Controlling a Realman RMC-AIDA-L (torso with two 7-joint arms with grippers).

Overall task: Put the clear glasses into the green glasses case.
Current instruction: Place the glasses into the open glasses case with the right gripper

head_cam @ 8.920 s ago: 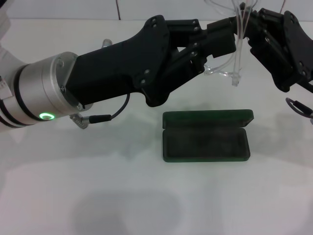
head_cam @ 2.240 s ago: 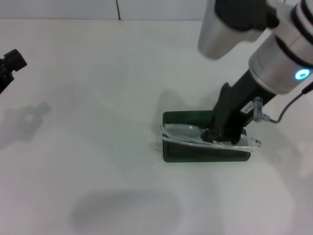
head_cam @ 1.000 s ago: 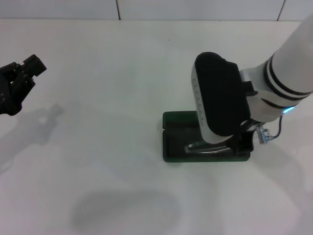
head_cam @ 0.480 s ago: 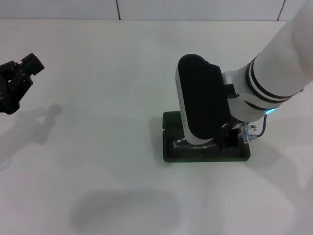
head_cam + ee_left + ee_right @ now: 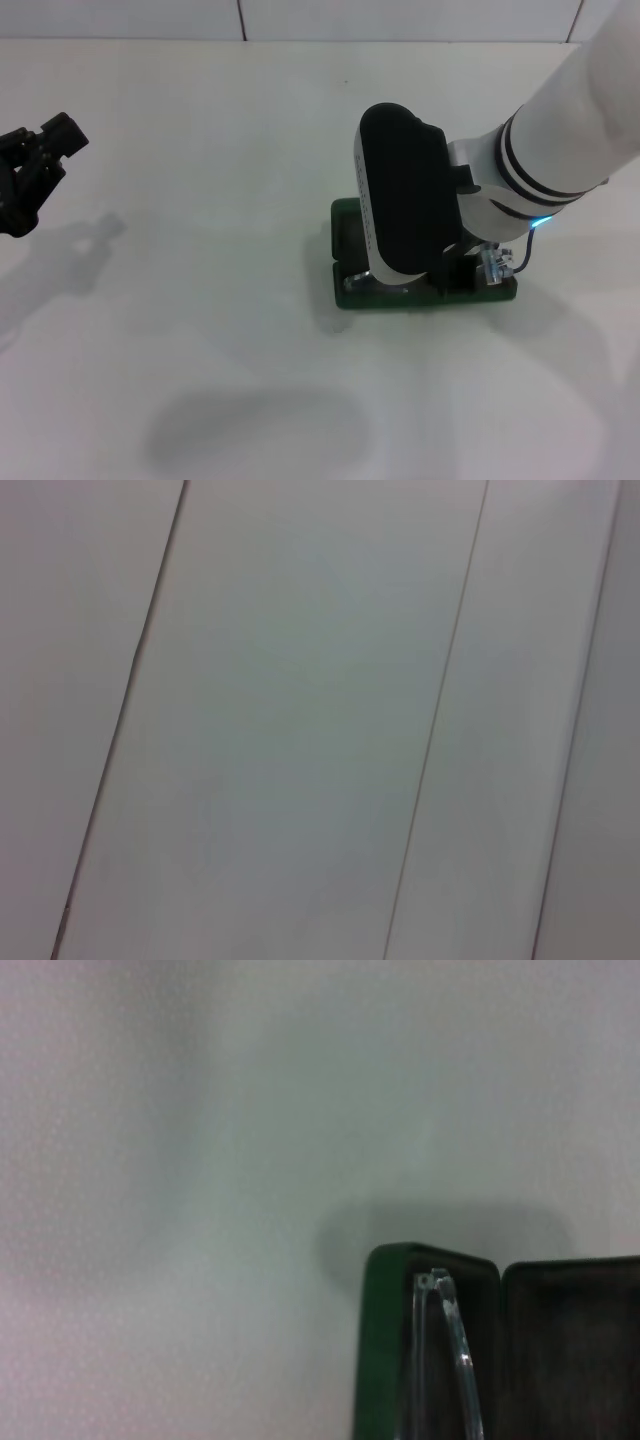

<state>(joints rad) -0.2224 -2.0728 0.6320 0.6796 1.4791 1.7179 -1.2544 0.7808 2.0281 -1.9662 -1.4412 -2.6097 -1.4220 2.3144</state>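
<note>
We lean our right gripper (image 5: pixel 455 278) low over the open dark green hard clamshell case (image 5: pixel 345 225) right of centre, so the transparent plastic glasses (image 5: pixel 447 1345) settle inside; whether its fingers grip, we cannot tell, while our left gripper (image 5: pixel 35 160) waits far left.

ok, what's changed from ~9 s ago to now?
Then the right arm held the clear glasses up behind the open green case. Since then the left pincer has pulled back to the table's left edge; the right arm has carried the glasses down into the case. The case has stayed open, barely shifted.
</note>
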